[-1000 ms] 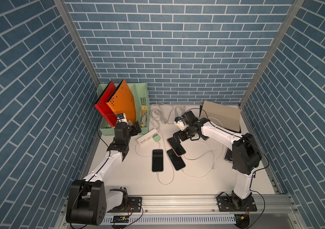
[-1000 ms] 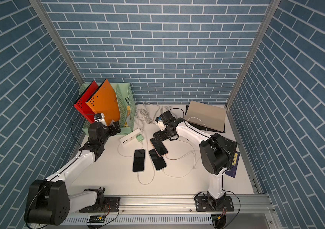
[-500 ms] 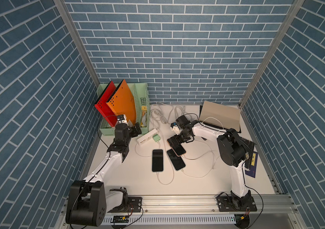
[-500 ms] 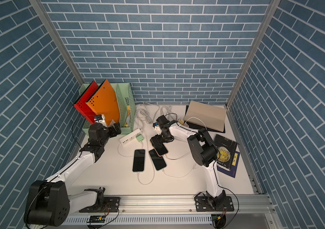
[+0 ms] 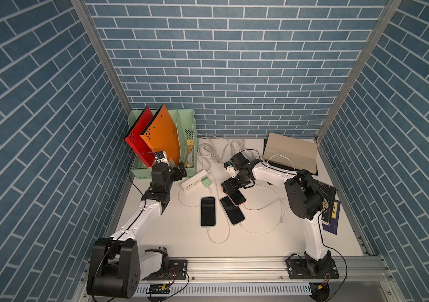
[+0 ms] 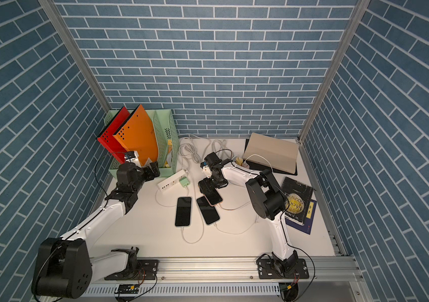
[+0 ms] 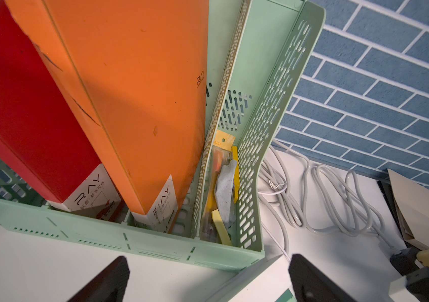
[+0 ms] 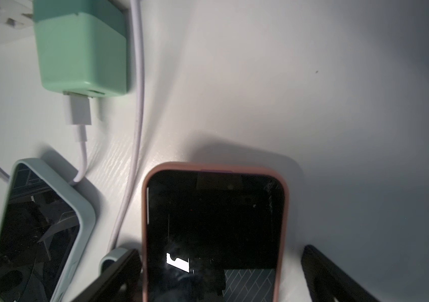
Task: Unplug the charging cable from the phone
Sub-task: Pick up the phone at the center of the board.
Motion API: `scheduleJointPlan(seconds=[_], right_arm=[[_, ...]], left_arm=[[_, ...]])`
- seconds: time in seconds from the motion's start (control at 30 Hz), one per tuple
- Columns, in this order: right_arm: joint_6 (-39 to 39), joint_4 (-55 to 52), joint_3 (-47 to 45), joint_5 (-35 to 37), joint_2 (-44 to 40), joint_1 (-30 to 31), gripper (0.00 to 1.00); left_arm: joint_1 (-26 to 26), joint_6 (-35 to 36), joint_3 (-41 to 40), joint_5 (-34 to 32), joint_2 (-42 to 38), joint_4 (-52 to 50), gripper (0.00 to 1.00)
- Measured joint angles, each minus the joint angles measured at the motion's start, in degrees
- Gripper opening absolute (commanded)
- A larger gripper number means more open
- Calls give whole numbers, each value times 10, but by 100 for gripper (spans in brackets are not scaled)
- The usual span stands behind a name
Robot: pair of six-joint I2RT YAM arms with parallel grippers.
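Three phones lie face up mid-table, each with a white charging cable (image 5: 218,241) leaving its near end. Two have pale green cases, and one a pink case (image 5: 237,198) (image 8: 213,222). My right gripper (image 5: 230,187) (image 8: 220,252) is open and low over the far end of the pink-cased phone, one finger on each side. One finger (image 8: 119,269) is close to the phone's edge; the other stands apart. That phone's plug is hidden in the right wrist view. My left gripper (image 5: 179,170) (image 7: 209,260) is open and holds nothing, by the green file rack.
A white power strip (image 5: 193,180) with a mint charger (image 5: 205,181) (image 8: 82,52) lies between the arms. A green file rack (image 5: 140,172) holding red and orange folders stands at the back left. Coiled grey cords (image 5: 208,154), a tan laptop (image 5: 289,154) and books (image 6: 297,200) sit at the back and right.
My right gripper has moved left and down over the pink-cased phone, and that arm's elbow has swung in. The left arm has not moved.
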Motion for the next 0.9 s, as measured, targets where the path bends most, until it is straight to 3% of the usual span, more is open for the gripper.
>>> scheduleJointPlan(seconds=[0.3, 0.63, 0.9], right_arm=[[0, 2, 0, 38, 2, 14, 83], [0, 1, 4, 60, 3, 20, 60], [1, 0, 12, 43, 3, 10, 55]], left_arm=[[0, 0, 0, -2, 0, 0, 100], [0, 0, 0, -9, 0, -7, 100], [0, -12, 11, 3, 0, -35, 100]])
